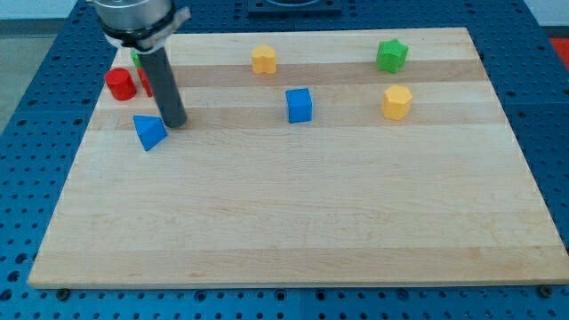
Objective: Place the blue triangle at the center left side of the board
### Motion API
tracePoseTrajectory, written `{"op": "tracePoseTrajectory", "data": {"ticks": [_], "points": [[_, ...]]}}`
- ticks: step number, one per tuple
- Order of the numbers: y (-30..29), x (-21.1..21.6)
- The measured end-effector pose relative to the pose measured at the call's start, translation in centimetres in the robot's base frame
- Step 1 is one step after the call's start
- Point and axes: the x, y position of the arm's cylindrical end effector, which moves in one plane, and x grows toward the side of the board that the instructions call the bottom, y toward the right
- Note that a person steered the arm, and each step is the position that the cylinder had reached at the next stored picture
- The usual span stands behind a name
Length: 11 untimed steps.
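Observation:
The blue triangle [149,132] lies on the wooden board [293,222] at the view's left, a little above the board's middle height. My tip [176,123] stands just to the right of the triangle and slightly above it, close to its right edge; I cannot tell if they touch. The rod rises from the tip towards the view's top left.
A red round block [120,84] sits at the upper left, with another red block [145,82] and a green one [136,59] partly hidden behind the rod. A blue cube [300,105], a yellow block [263,60], a yellow hexagon [396,102] and a green star [391,55] lie along the top.

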Motion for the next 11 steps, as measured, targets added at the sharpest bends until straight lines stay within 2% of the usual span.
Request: {"op": "tracePoseTrajectory", "data": {"ticks": [1,2,3,4,6,7,8,9,10,11], "points": [[-3.5,-0.1],[-2.6,-1.1],[5.7,-0.3],[2.3,6.1],[1.5,0.5],[-4.5,1.5],[-4.0,0.2],[5.3,-0.1],[1.1,5.9],[-1.1,2.2]]}}
